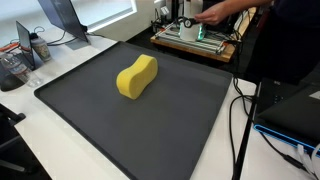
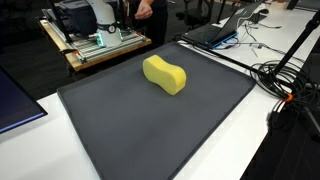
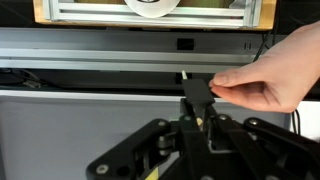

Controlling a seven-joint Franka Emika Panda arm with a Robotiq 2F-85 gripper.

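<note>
My gripper (image 3: 197, 92) shows in the wrist view with its black fingers shut together. A person's hand (image 3: 265, 80) pinches the fingertips from the right. I cannot tell whether anything sits between the fingers. In both exterior views the arm stands at the back by a wooden base (image 1: 195, 42) (image 2: 95, 45), with the person's arm beside it. A yellow sponge (image 1: 137, 77) (image 2: 165, 75) lies alone on a large dark mat (image 1: 100, 120) (image 2: 150, 130), far from the gripper. A bit of the sponge shows at the bottom edge of the wrist view.
A monitor (image 1: 65, 15) and desk clutter stand beyond one corner of the mat. A laptop (image 2: 215, 35) and a tangle of cables (image 2: 290, 80) lie along another side. An aluminium frame (image 3: 150, 12) runs across the top of the wrist view.
</note>
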